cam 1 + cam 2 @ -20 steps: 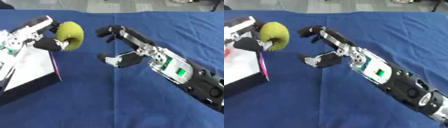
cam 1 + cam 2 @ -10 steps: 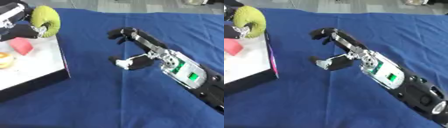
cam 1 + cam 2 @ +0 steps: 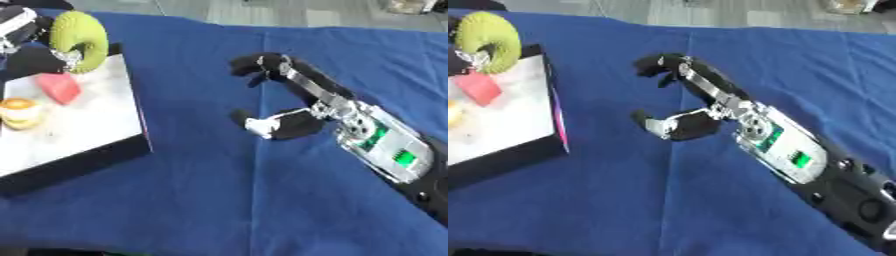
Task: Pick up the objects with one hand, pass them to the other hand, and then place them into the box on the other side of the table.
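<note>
My left hand (image 3: 26, 42) comes in at the upper left, its fingers curled round a yellow-green rounded object (image 3: 80, 33) held above the far edge of the box (image 3: 96, 150). The box has a white floor and black walls. In it lie a pink block (image 3: 59, 87) and a small orange-and-white object (image 3: 19, 111). My right hand (image 3: 284, 107) hangs over the blue cloth in the middle of the table, fingers spread and thumb out, holding nothing.
A blue cloth (image 3: 201, 200) covers the whole table. The right forearm (image 3: 389, 150), silver with a green panel, runs from the lower right corner up to the middle. Grey floor shows beyond the table's far edge.
The camera has swung left, so the box shows more fully. My left hand has carried the yellow-green object over the box's far edge. The right hand stays open over the cloth.
</note>
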`<action>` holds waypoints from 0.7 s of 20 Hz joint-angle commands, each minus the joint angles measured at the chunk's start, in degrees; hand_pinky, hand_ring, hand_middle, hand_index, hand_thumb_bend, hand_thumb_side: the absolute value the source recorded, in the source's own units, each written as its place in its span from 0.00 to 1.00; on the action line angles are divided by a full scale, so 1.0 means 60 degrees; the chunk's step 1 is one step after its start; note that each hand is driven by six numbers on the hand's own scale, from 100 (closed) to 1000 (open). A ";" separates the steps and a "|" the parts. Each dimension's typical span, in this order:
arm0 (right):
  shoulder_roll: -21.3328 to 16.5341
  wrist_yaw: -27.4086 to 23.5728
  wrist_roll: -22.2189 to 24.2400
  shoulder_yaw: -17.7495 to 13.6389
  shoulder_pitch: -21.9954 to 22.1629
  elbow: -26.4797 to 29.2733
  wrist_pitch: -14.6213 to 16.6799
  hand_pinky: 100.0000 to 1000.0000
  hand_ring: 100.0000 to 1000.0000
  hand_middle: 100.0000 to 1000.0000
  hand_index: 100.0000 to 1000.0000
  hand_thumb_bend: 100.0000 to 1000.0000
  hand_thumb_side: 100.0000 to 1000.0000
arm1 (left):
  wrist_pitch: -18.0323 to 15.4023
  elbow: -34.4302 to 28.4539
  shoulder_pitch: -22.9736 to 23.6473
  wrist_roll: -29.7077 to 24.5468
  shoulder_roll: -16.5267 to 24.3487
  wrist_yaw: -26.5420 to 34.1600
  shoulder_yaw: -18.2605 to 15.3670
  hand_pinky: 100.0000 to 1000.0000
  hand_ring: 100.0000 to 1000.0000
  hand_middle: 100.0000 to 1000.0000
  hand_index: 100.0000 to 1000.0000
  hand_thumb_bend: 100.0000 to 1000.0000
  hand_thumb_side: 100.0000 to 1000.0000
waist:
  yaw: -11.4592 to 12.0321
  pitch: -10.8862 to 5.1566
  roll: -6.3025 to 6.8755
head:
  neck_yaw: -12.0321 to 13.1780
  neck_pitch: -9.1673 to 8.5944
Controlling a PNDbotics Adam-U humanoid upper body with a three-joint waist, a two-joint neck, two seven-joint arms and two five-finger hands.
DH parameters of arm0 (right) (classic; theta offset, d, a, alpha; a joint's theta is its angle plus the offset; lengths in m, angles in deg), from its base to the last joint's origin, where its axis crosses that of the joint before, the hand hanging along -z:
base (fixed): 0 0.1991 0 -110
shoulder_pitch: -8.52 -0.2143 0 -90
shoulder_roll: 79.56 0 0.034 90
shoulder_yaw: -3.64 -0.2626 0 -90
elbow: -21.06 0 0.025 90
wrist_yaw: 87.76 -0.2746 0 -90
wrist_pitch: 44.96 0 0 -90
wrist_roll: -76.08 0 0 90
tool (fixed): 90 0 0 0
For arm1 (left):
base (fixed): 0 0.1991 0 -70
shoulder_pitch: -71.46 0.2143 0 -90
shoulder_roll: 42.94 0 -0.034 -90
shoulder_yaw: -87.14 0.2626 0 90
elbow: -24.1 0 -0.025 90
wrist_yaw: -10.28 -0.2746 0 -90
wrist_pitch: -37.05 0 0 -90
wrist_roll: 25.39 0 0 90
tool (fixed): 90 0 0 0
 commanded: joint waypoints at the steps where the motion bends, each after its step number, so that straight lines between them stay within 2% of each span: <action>1: -0.0242 0.0052 0.0011 -0.0132 -0.0062 0.0137 -0.0009 0.71 0.82 0.73 0.85 0.26 0.24 | -0.0029 0.0139 -0.0111 0.0134 0.0409 -0.0118 -0.0261 0.83 0.69 0.30 0.34 0.00 0.11 | 0.0012 -0.0062 0.0068 | 0.0157 -0.0017; 10: -0.0174 0.0186 0.0022 -0.0115 -0.0026 0.0079 0.0028 0.71 0.81 0.73 0.85 0.26 0.24 | -0.0148 0.0803 0.0010 0.0126 0.0389 -0.0552 -0.0507 0.83 0.70 0.33 0.38 0.00 0.11 | 0.0050 -0.0054 -0.0013 | 0.0402 -0.0017; 14: -0.0170 0.0221 0.0002 -0.0122 -0.0010 0.0070 0.0042 0.71 0.81 0.73 0.85 0.26 0.24 | -0.0339 0.0993 0.0046 -0.0008 0.0397 -0.0716 -0.0534 0.83 0.71 0.37 0.41 0.00 0.07 | 0.0054 -0.0053 -0.0028 | 0.0391 -0.0017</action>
